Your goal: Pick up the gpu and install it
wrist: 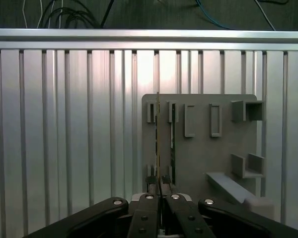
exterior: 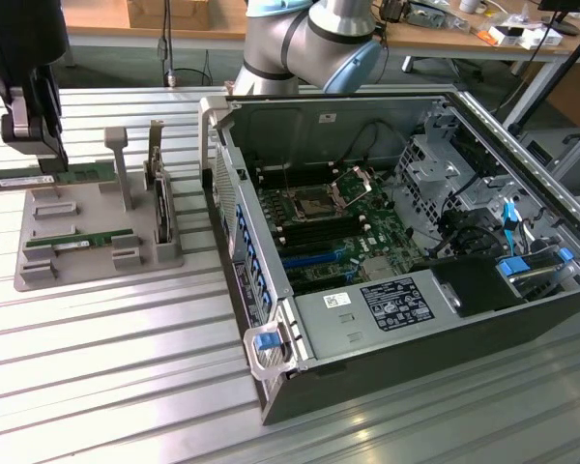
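We see the gripper [exterior: 39, 159] clamped on a RAM stick [exterior: 82, 174] at the grey holder [exterior: 92, 208] on the worktop [exterior: 126, 367]. A second stick [exterior: 92, 238] lies in that holder, beside the open case [exterior: 367, 309].

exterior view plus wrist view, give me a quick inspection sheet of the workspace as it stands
surface: ribbed metal table
job's things: RAM stick held edge-on at the grey holder; a second stick lies in the holder; open computer case, motherboard exposed
clutter: nothing seen
grippers: gripper shut on the RAM stick
cables: blue lead inside the case; black cable behind the table
surroundings: wooden bench with small items
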You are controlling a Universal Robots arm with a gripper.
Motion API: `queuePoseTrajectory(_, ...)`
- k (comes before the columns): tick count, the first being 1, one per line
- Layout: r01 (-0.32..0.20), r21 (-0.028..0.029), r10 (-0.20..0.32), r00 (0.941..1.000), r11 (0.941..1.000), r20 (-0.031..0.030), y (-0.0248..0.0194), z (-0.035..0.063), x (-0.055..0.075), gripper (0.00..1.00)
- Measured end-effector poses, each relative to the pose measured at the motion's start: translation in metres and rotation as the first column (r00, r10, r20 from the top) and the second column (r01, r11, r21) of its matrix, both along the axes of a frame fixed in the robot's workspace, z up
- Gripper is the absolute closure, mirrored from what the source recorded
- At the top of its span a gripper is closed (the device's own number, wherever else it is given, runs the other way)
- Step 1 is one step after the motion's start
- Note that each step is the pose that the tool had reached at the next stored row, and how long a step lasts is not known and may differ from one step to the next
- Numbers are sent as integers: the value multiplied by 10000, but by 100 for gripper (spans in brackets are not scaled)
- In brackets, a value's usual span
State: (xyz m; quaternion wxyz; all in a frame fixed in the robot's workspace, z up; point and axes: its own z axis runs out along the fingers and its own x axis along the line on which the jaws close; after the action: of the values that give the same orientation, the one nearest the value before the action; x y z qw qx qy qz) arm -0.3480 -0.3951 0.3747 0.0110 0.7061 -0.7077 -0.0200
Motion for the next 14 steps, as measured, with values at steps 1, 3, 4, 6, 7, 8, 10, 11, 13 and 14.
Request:
queuePoseTrajectory(1,0,0,0,10000,10000,-1,0,8,0,88)
queuePoseTrajectory(3,0,-1,0,10000,10000,-1,0,28,0,88)
queuePoseTrajectory(4,0,-1,0,10000,10000,-1,0,40,0,88)
queuePoseTrajectory(6,0,-1,0,10000,10000,-1,0,72,0,88)
queuePoseTrajectory(7,0,0,0,10000,10000,0,0,96,0,88)
queuePoseTrajectory(8,0,0,0,10000,10000,0,0,106,0,88)
queuePoseTrajectory(10,0,0,0,10000,10000,0,0,121,0,88)
queuePoseTrajectory(11,1,-1,-1,10000,10000,-1,0,131,0,88)
queuePoseTrajectory(13,0,0,0,10000,10000,0,0,149,0,88)
queuePoseTrajectory(14,0,-1,0,10000,10000,-1,0,159,0,88)
